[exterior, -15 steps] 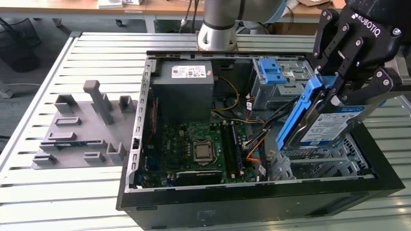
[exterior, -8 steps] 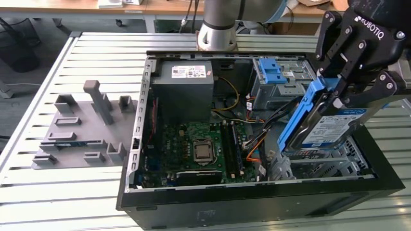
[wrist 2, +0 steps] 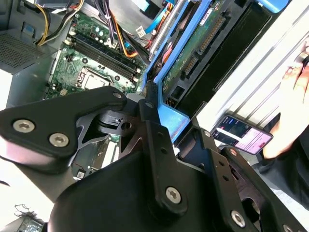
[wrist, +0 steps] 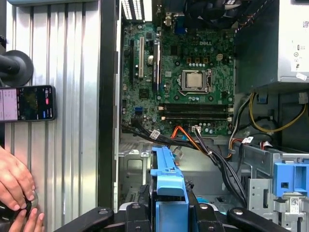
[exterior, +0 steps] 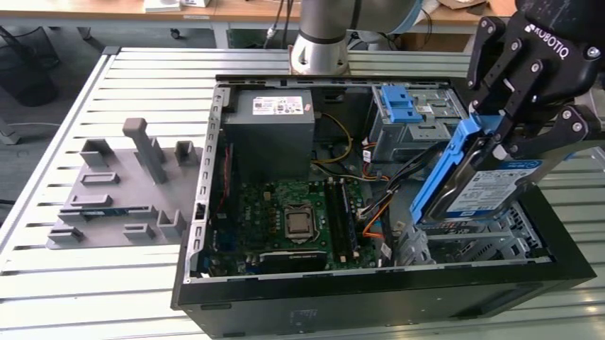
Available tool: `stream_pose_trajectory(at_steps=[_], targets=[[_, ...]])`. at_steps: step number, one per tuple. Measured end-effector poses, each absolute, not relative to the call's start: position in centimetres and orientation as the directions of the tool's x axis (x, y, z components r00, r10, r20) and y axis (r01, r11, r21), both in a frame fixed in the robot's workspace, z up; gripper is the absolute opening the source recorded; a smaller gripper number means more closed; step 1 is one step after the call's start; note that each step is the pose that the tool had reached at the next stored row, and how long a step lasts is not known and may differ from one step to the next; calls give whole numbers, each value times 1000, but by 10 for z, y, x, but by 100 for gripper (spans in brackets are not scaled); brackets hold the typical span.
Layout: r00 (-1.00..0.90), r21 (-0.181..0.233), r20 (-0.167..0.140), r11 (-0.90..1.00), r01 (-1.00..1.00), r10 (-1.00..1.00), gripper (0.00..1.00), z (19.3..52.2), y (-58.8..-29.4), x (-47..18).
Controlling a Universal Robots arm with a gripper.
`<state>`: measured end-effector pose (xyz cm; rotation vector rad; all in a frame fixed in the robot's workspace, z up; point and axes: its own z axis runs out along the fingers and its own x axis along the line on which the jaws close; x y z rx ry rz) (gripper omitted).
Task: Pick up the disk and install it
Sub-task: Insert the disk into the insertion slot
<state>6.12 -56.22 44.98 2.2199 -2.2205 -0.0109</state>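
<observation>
Claw [exterior: 518, 150] clamps the disk [exterior: 489, 190] on edge, long axis steeply slanted.

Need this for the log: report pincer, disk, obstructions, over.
Pincer shut on flat silver hard drive with blue rails. Drive tilted, aloft over open black computer case. Black cable bundle close alongside.

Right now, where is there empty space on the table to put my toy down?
Bare slats: between the fixture and the table's near edge, and between fixture and far edge. Crowded: the case, full of board and cables, with the gripper holding the disk above it; a phone and hand sit beside it.
</observation>
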Motion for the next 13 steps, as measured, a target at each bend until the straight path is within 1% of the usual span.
stream_pose_trajectory(at_steps=[13], targets=[[0,6,-4,0,-1000,-1000,36,450,-562,66]])
